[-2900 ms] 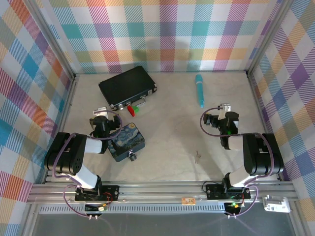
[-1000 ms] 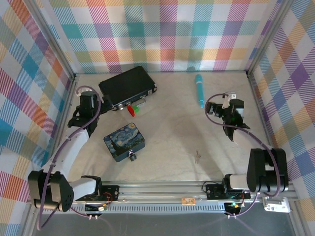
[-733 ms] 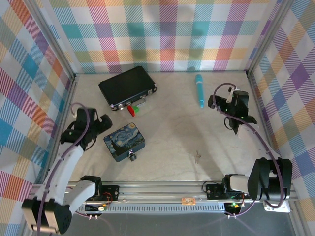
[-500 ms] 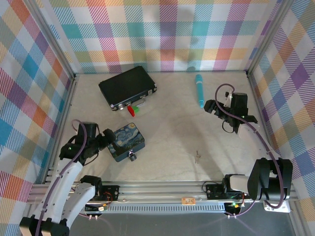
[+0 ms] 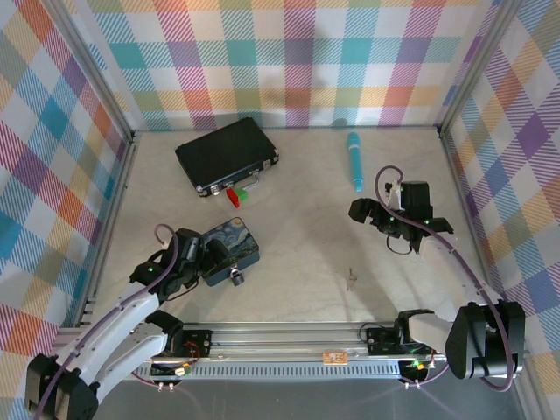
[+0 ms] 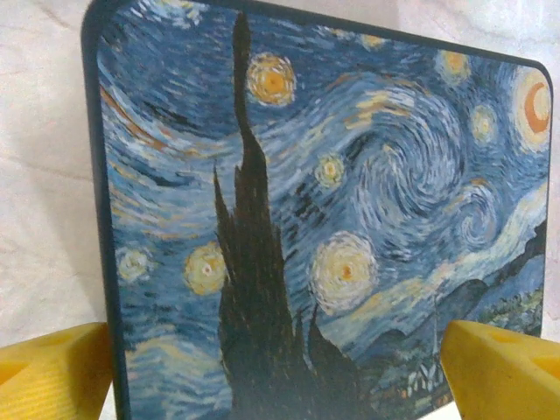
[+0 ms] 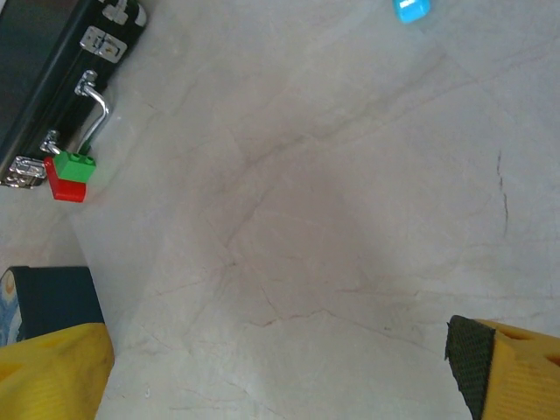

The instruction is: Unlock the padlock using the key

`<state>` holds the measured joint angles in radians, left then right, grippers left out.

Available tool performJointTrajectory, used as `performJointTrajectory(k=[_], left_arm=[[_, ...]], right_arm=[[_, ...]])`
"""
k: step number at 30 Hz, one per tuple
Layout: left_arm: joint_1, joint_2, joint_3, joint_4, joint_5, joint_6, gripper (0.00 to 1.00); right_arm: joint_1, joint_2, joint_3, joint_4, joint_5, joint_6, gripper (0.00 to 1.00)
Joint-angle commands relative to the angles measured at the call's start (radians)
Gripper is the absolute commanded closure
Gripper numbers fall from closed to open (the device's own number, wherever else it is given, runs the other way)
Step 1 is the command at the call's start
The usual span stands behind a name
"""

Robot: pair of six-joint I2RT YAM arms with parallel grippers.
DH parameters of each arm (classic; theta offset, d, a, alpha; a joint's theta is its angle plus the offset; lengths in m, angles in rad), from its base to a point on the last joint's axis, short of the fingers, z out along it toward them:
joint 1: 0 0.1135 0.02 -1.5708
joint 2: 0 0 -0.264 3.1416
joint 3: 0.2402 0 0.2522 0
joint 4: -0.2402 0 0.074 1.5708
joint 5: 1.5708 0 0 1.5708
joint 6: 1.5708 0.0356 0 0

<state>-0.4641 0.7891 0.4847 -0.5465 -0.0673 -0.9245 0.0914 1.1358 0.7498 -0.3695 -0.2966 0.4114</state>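
Observation:
The padlock [image 5: 234,278] is a tiny dark-grey lock at the near edge of the blue starry-night tin [image 5: 231,247]. The key [image 5: 351,278] is a thin silvery sliver lying alone on the table to the right of the tin. My left gripper [image 5: 213,255] is at the tin's left side. In the left wrist view the left gripper [image 6: 280,376] is open, its yellow fingers [image 6: 52,372] wide on either side of the painted lid [image 6: 332,175]. My right gripper [image 5: 357,212] hangs open over bare table, beyond and right of the key. The right gripper [image 7: 284,372] has nothing between its fingers.
A black case [image 5: 226,155] with silver latches lies at the back left, with red and green bricks [image 5: 236,194] by its handle. A teal pen [image 5: 354,160] lies at the back centre-right. The right wrist view shows the case [image 7: 44,70], the bricks [image 7: 68,173] and the tin's corner [image 7: 52,302].
My left arm has swung from beside the black case towards the near side and now sits at the tin's left side. My right gripper has moved nearer and towards the table's middle.

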Motion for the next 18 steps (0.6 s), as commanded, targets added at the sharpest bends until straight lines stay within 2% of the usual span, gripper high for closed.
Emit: performJointTrajectory(k=[1, 9, 15, 18], left_arm=[[-0.049, 0.065, -0.011, 0.141, -0.061, -0.054, 0.07], [-0.192, 0.279, 0.028, 0.362, -0.161, -0.141, 0.08], [-0.297, 0.524, 0.169, 0.451, -0.230, -0.208, 0.08], [-0.328, 0.663, 0.243, 0.505, -0.224, -0.257, 0.09]], right_arm=[[0.002, -0.017, -0.018, -0.034, 0.004, 0.017, 0.01], [0.002, -0.051, -0.052, -0.027, 0.040, 0.042, 0.01], [0.004, -0.046, -0.071, -0.020, 0.002, 0.041, 0.01], [0.004, -0.045, -0.084, -0.020, -0.021, 0.032, 0.00]])
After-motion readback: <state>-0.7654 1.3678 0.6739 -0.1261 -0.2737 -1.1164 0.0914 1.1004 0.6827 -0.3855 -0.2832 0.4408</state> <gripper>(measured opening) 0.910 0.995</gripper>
